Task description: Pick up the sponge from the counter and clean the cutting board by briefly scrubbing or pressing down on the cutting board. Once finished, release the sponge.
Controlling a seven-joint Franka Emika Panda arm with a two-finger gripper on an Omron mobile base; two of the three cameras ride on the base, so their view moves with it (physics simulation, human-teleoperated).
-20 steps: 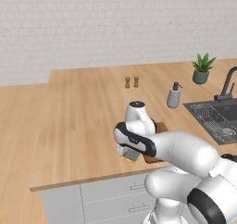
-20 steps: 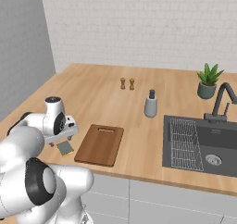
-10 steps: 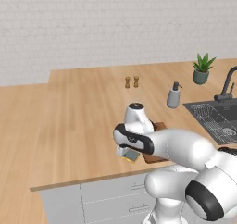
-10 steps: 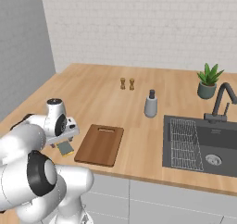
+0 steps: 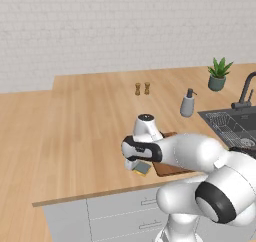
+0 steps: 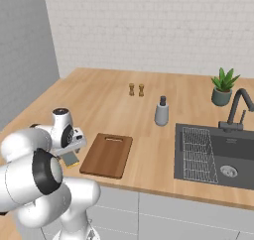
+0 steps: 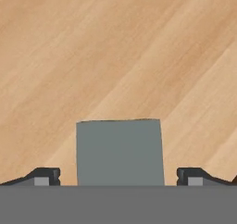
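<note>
The jaws stand spread, one fingertip (image 7: 44, 176) on each side of the sponge (image 7: 119, 152) with bare wood showing between each tip and the pad's edge, so nothing is pinched yet. The gripper (image 7: 118, 179) hangs straight over the sponge, which lies flat on the counter (image 5: 85, 131) near its front edge, just beside the left long side of the board (image 6: 107, 154) and apart from it. Over the last second the hand has sunk a little closer to the worktop in both base views; the sponge (image 5: 142, 167) has not shifted and now peeks out from under the hand, its yellow underside visible. In the right base view the sponge (image 6: 70, 158) sits just below the gripper (image 6: 73, 149). That drop means the approach is nearly done and the grasp itself is the step in hand: the task is at its start, with lifting, carrying to the board, pressing and letting go all left to do. The next move probably calls for a small further descent, so the tips bracket the pad's sides, and then a squeeze. Being thin and soft, the pad may compress or slip if caught too high.
</note>
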